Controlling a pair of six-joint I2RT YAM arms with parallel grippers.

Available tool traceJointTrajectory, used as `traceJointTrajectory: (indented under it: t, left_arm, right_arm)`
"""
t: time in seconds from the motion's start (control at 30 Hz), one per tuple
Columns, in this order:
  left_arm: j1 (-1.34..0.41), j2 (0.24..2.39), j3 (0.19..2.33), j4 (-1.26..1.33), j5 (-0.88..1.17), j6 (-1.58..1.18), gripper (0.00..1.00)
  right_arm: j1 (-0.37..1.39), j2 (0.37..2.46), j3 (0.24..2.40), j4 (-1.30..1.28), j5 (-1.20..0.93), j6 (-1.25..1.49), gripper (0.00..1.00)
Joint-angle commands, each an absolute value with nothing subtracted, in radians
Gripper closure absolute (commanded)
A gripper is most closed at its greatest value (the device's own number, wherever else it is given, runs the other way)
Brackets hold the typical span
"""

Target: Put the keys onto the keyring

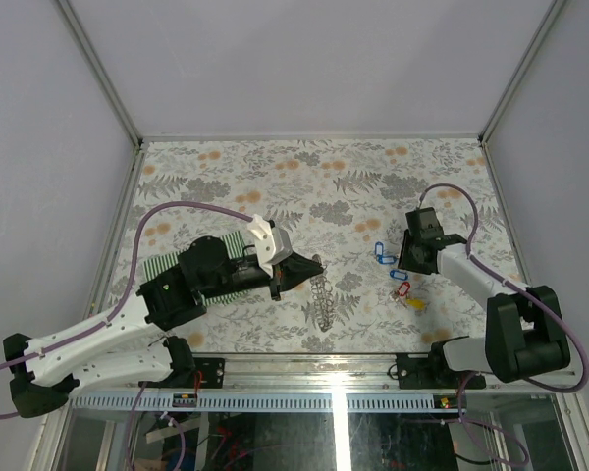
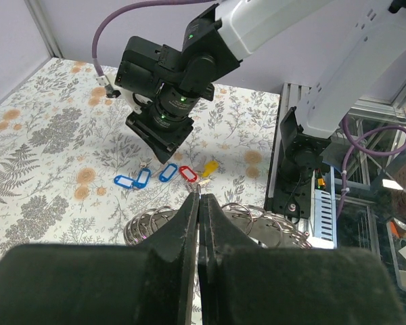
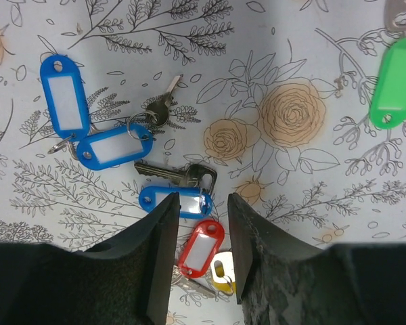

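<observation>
Right wrist view has the right gripper [image 3: 201,203] slightly parted over the keys [image 3: 115,147] (blue, red and yellow tags, a green one apart) on the floral table [image 3: 311,40], while the left gripper [image 2: 198,200], fingers pressed together, hangs high above the keyring [image 2: 147,227].

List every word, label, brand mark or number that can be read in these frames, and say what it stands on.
No text can be read in any view.
Blue key tags: white inserts, blank.
Red key tag: white insert, blank.
Green key tag: plain face showing, no writing.
Keyring: bare metal, no marking legible.
</observation>
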State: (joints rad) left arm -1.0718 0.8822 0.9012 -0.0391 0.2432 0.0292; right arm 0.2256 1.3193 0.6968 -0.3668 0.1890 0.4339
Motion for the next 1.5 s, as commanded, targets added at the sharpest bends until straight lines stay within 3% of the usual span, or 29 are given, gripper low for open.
traceJointTrajectory:
  t: [0.0,0.37,0.83,1.13,1.47]
  left_arm:
    - [-1.075,0.882,0.926,0.01,0.252,0.014,1.0]
    - [-1.075,0.892,0.943,-0.002,0.255,0.017,1.0]
    - [-1.075,0.893,0.944,-0.004,0.253,0.024,1.0]
    - [-1.075,0.886,0.952,-0.018,0.209,0.047,1.0]
    - [-1.074,0.835,0.992,-0.101,0.099,0.091,1.0]
  right_arm:
    - [0.214,1.366,0.696,-0.32,0.162,0.409,0.59]
    - [0.209,1.41,0.699,-0.322,0.154,0.394,0.72]
    - [0.209,1.385,0.713,-0.343,0.148,0.382,1.0]
    - [0.243,1.265,0.777,-0.38,0.053,0.364,1.0]
    - [0.6,1.348,0.906,-0.316,0.027,0.423,1.0]
